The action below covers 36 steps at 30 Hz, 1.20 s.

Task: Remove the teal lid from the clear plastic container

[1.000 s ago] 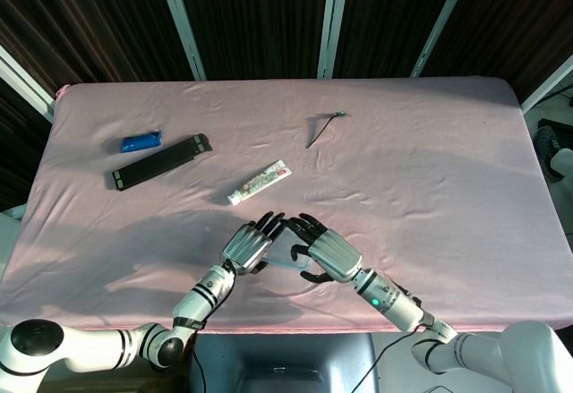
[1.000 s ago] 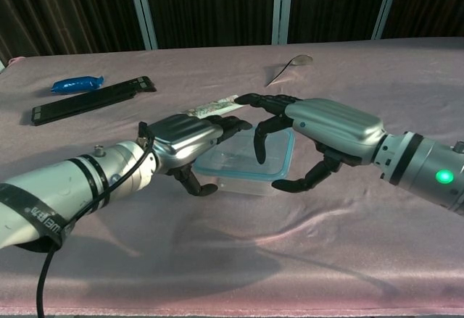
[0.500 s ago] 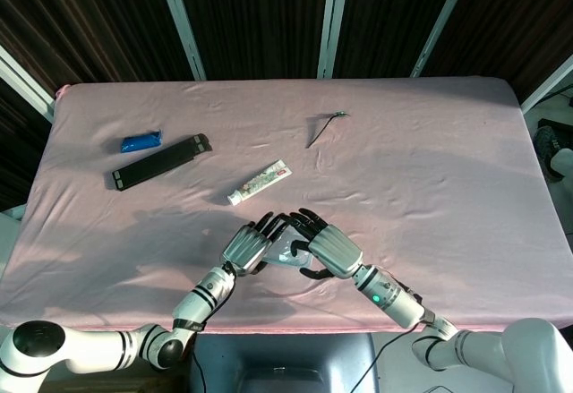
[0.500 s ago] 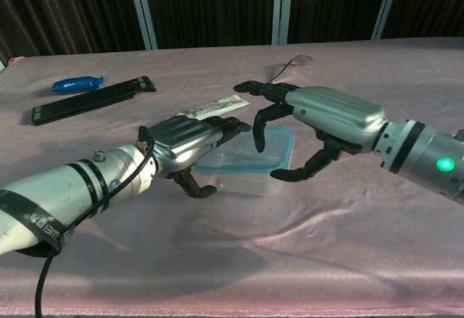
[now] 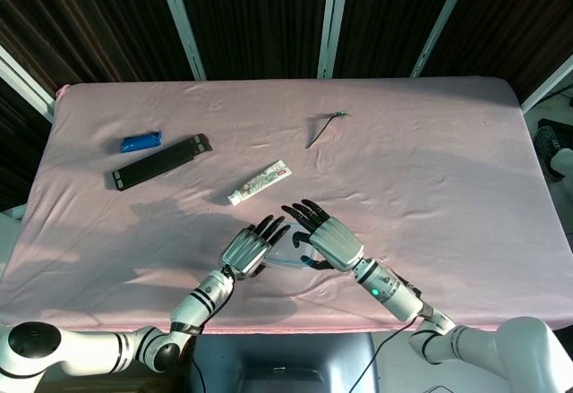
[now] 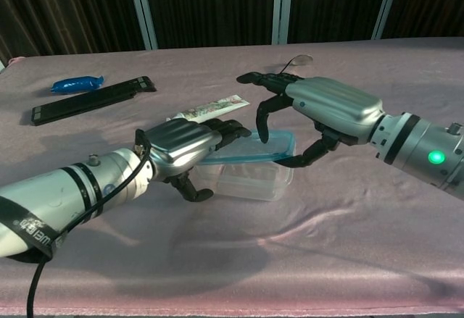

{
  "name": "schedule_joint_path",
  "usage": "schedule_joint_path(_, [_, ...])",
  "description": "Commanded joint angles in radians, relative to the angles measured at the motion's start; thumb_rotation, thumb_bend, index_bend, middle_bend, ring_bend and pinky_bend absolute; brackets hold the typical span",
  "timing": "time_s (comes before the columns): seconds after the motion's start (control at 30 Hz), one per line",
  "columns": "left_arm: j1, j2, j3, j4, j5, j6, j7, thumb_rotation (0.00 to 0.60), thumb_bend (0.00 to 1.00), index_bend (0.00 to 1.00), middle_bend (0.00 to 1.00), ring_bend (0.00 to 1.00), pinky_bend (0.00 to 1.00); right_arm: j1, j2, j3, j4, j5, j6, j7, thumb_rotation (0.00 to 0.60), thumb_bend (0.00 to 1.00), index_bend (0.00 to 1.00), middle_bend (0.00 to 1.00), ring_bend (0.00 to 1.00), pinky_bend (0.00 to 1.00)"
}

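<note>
Lid [image 6: 250, 149] tilted (right edge up)

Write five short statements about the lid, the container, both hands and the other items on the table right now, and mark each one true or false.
1. The teal lid is tilted, its right side raised off the clear container. True.
2. The right hand holds the lid's right edge. True, as far as the chest view shows: its thumb is under that edge, fingers arched above.
3. The left hand is away from the container, beside the black bar. False: it rests at the container's left side, over the lid's left end; the black bar lies far off.
4. The toothpaste tube lies inside the container. False: it lies on the pink cloth beyond it.
5. A blue packet lies next to the black bar. True.
</note>
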Motion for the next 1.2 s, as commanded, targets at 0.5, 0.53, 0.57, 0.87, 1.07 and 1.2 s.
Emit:
schedule_joint_path(0.5, [0.023,0.02,0.007,0.0,0.126,0.03,-0.121,0.6,0.32,0.0,0.2,0.16,0.2,-0.004,-0.041,-0.014,0.086,-0.039,0.105,0.03,0.6,0.49,0.82,0.19,0.03,0.0])
schedule_joint_path(0.53, [0.025,0.02,0.008,0.002,0.148,0.037,-0.141,0.6,0.32,0.0,0.15,0.12,0.18,-0.004,-0.04,-0.014,0.087,-0.042,0.113,0.027,0.6,0.49,0.82,0.19,0.03,0.0])
schedule_joint_path(0.57, [0.028,0.019,0.008,0.006,0.165,0.044,-0.158,0.6,0.32,0.0,0.1,0.06,0.15,-0.004,-0.04,-0.014,0.087,-0.045,0.119,0.024,0.6,0.49,0.82,0.19,0.04,0.0])
schedule_joint_path(0.87, [0.048,0.024,0.014,0.044,0.274,0.094,-0.268,0.6,0.32,0.0,0.0,0.0,0.0,0.001,-0.022,-0.021,0.074,-0.068,0.151,-0.005,0.6,0.49,0.82,0.2,0.05,0.0])
schedule_joint_path(1.07, [0.06,0.036,0.016,0.04,0.291,0.105,-0.265,0.6,0.32,0.0,0.0,0.0,0.0,0.0,-0.008,-0.026,0.074,-0.085,0.178,-0.033,0.6,0.49,0.83,0.21,0.05,0.0])
schedule_joint_path(1.2, [0.076,0.053,0.027,0.023,0.317,0.133,-0.243,0.6,0.32,0.0,0.0,0.0,0.0,-0.008,0.018,-0.027,0.076,-0.09,0.197,-0.066,0.6,0.49,0.83,0.21,0.05,0.0])
